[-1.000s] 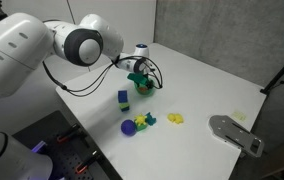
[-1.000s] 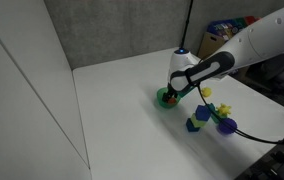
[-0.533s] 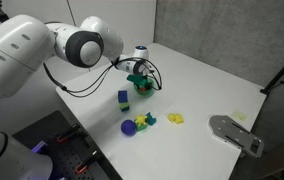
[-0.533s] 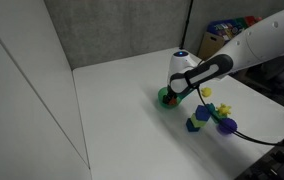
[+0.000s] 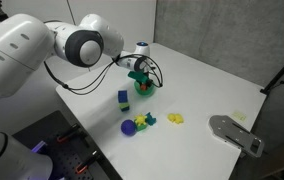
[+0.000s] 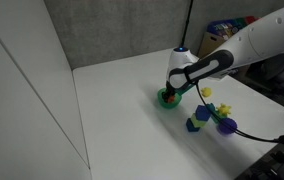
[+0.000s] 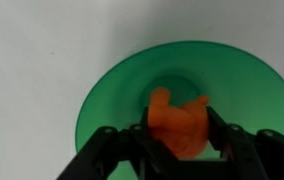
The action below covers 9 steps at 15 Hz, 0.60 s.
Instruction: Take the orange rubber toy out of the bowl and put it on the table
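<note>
In the wrist view the orange rubber toy, a lumpy piece, lies in the middle of the green bowl. My gripper reaches down into the bowl, and its two black fingers press against the toy's left and right sides. Both exterior views show the gripper low over the bowl, which stands on the white table. The toy itself is partly hidden by the hand in those views.
Near the bowl stand a blue block, a purple ball, a green-and-yellow toy and a small yellow toy. A grey flat object lies at the table's near corner. A wall panel borders one side.
The arm has stayed over the bowl. The fingers have drawn together onto the orange toy.
</note>
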Motion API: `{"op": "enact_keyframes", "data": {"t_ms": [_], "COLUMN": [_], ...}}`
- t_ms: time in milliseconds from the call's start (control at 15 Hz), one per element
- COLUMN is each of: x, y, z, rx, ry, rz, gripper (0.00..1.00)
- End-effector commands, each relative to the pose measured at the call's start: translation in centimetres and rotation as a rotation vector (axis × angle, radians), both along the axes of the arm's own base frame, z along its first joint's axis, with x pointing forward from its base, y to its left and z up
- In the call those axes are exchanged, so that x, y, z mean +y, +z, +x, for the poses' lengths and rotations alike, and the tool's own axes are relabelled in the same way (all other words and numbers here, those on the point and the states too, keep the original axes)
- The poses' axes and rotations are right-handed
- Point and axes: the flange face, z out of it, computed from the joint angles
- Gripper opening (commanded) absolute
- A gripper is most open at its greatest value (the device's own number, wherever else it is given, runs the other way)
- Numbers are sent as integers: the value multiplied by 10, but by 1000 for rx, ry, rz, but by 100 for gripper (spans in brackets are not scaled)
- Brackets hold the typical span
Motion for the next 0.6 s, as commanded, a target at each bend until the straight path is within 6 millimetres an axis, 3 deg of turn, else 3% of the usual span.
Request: {"op": "enact_keyframes", "data": {"t_ms": [0,267,533], "x": [-4,-21,-64], "y": [36,76,110], "z": [9,6,-16], "rx": [5,25,87], "ry": [-23,-51,-90], "rz": [48,77,76], "gripper": [27,23,23]}}
